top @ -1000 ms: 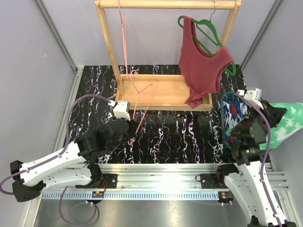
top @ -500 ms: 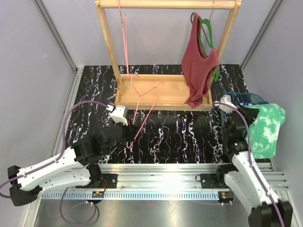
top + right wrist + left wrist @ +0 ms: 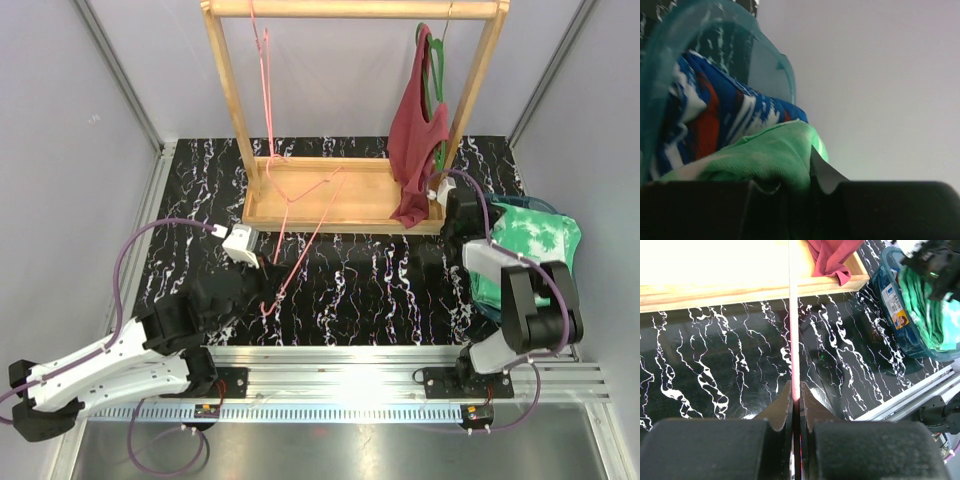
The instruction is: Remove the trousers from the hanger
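Right gripper [image 3: 790, 187] has swung inward, fingers pinching bright green folded trousers [image 3: 535, 240], now piled in teal plastic bin [image 3: 892, 287] over dark blue streaked pair [image 3: 705, 120]. Left gripper [image 3: 796, 395] clamps bare pink wire hanger [image 3: 793, 315]. Removal looks done.

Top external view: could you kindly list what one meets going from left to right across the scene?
purple cable → lower pink hanger → maroon top → green trousers

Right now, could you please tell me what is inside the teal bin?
The teal bin holds green trousers lying on blue patterned trousers; the bin's floor beneath them is covered.
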Motion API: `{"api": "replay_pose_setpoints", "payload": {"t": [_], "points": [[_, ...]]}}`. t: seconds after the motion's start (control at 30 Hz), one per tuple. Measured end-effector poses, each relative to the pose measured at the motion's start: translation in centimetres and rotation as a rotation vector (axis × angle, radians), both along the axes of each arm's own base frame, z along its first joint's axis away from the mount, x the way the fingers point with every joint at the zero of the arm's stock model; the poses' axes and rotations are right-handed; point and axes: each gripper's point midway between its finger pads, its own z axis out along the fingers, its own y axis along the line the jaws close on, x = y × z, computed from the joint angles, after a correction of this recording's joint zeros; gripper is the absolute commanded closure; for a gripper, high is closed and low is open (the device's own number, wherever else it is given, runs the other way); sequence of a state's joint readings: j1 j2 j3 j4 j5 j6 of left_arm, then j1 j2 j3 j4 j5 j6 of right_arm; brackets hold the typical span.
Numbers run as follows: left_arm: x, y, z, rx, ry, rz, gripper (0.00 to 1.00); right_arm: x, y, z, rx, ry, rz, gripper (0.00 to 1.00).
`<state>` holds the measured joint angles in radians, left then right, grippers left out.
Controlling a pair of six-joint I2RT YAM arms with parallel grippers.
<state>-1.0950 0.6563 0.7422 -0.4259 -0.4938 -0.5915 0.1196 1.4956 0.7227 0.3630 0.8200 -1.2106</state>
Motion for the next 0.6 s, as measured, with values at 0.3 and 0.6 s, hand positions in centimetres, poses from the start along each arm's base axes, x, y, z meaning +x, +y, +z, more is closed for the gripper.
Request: {"api": "replay_pose_setpoints", "payload": {"t": [0.3, 0.6], "points": [[0.3, -0.5, -1.2, 0.05, 0.019, -0.003, 1.0, 0.9, 0.8, -1.9, 0.217, -0.088, -0.027, 0.28], [0.6, -1.1, -1.1, 0.105, 0.035, -0.005, 1.0, -1.7, 3.1, 6.3, 0.778, -0.402, -0.071, 0.0]]}}
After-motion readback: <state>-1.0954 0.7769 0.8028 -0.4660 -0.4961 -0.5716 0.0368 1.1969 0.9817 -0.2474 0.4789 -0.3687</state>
